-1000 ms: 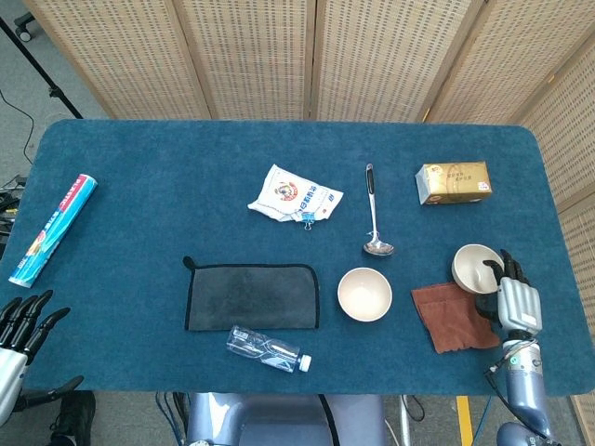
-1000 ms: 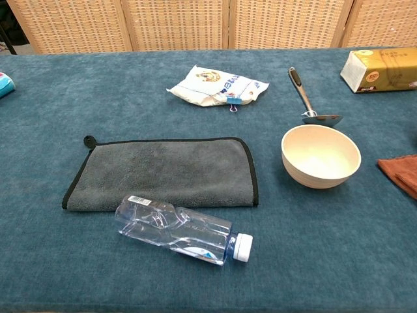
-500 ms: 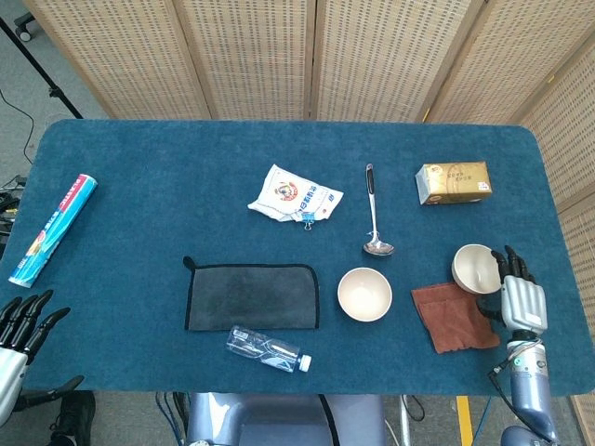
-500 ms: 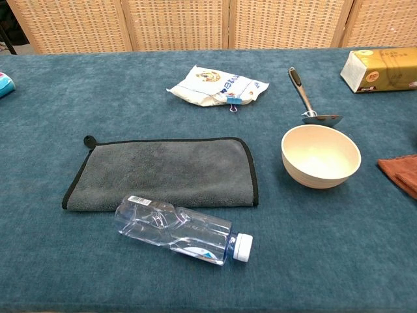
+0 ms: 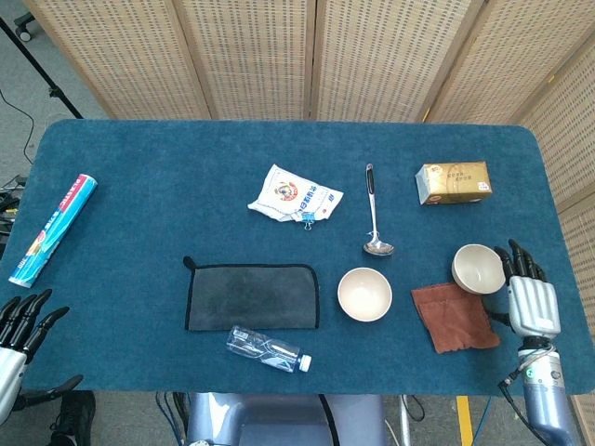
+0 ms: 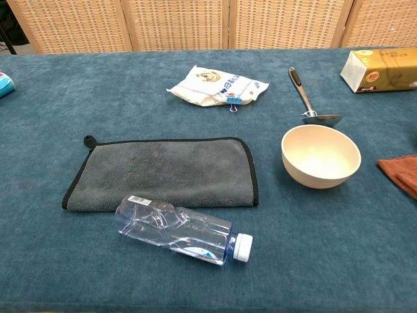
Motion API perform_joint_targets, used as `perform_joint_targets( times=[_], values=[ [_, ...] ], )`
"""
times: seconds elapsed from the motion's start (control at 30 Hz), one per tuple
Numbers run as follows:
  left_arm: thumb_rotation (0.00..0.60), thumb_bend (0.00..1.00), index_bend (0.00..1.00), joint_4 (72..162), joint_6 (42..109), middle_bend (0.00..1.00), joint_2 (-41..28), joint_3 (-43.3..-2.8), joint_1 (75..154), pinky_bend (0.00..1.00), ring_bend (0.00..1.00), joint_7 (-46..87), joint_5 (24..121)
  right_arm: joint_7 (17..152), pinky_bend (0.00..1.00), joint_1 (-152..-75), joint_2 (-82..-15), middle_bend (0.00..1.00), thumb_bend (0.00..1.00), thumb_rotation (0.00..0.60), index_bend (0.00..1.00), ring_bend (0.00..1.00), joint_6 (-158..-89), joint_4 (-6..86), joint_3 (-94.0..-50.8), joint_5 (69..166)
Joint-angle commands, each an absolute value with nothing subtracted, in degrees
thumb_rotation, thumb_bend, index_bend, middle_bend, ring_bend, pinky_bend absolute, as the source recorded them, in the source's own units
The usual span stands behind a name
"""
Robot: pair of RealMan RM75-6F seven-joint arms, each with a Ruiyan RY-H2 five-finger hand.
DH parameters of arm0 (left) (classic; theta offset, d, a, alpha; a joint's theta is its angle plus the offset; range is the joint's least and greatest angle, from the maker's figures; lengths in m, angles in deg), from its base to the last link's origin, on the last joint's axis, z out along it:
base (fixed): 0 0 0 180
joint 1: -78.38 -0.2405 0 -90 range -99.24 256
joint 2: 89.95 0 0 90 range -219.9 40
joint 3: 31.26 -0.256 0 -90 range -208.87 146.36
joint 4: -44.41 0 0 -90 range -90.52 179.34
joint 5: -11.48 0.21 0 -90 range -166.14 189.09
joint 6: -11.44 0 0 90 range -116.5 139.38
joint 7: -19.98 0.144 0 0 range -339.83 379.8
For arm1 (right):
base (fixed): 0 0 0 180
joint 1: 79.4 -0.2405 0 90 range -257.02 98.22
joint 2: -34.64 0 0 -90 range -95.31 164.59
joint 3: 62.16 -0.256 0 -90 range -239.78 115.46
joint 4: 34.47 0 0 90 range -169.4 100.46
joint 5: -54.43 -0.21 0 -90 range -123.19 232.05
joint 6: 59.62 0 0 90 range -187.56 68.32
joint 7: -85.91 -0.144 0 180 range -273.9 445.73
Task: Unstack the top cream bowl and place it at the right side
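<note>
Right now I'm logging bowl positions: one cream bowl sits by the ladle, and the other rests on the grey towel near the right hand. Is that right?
Not quite. In the head view the second cream bowl rests at the brown cloth, not the grey towel, beside the right hand. The first cream bowl does sit by the ladle.

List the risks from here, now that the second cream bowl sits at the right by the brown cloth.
1. The right robot hand is open close beside the placed cream bowl; a careless pull-back might nudge it.
2. That bowl seems to touch the brown cloth, though whether it overlaps the edge is unclear; it may sit unevenly.
3. The other cream bowl is near the ladle, so a pass there could knock either.
</note>
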State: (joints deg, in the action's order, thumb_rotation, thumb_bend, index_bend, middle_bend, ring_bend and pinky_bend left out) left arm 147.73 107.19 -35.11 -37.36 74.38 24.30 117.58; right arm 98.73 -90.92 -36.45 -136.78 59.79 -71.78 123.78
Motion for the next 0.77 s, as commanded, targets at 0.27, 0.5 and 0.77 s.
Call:
perform_joint_targets(
  times=[0.27, 0.5, 0.77],
  values=[
    [0.432, 0.0, 0.17, 146.0, 107.8, 0.0, -33.8, -36.8, 74.5, 0.0, 0.0, 24.2, 117.8, 101.5, 0.15, -79.7, -24.3, 0.0, 0.31, 0.6, 0.09, 0.0, -154.1, 78.2, -62.7, 142.4],
    [0.432, 0.0, 0.17, 145.2, 108.5, 0.0, -32.9, -36.0, 74.5, 0.0, 0.0, 24.5, 117.2, 103.2, 0.15, -75.5, -22.0, 0.0, 0.31, 0.6, 0.09, 0.0, -158.5, 81.3, -58.5, 151.2],
    [0.432, 0.0, 0.17, 144.9, 108.4, 0.0, -32.1, -36.2, 74.6, 0.0, 0.0, 24.1, 117.6, 102.7, 0.15, -74.0, -20.8, 0.0, 0.31, 0.6, 0.09, 0.0, -158.9, 82.3, -58.2, 152.4]
  ],
)
